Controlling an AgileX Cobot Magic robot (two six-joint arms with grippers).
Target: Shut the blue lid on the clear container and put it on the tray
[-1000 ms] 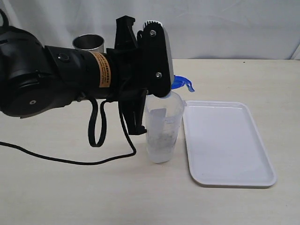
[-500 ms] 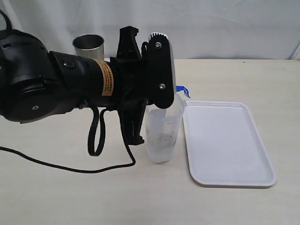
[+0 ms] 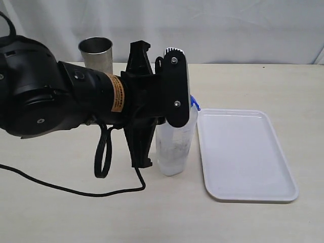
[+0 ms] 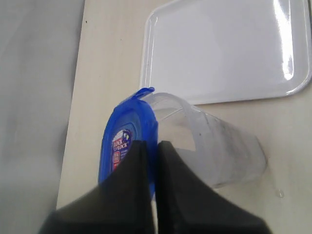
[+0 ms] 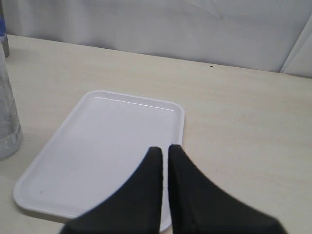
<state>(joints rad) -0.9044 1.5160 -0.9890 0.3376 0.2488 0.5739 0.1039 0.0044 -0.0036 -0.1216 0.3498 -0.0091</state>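
Note:
The clear container (image 3: 173,147) stands upright on the table just left of the white tray (image 3: 245,152). My left gripper (image 3: 178,106) is shut on the blue lid (image 4: 127,129) and holds it against the container's (image 4: 217,146) mouth, sticker face outward. In the exterior view only a sliver of the lid (image 3: 195,104) shows past the gripper. Whether the lid sits flat or its flaps are locked is hidden. My right gripper (image 5: 164,149) hangs shut and empty in front of the tray (image 5: 102,146), out of the exterior view.
A shiny steel cup (image 3: 95,51) stands at the back left behind the left arm. A black cable (image 3: 71,191) trails across the table on the left. The tray (image 4: 219,48) holds nothing. A white curtain closes the back.
The left gripper has come down and a little right with the lid, bringing it from above the container onto its mouth. Less of the blue lid shows now.

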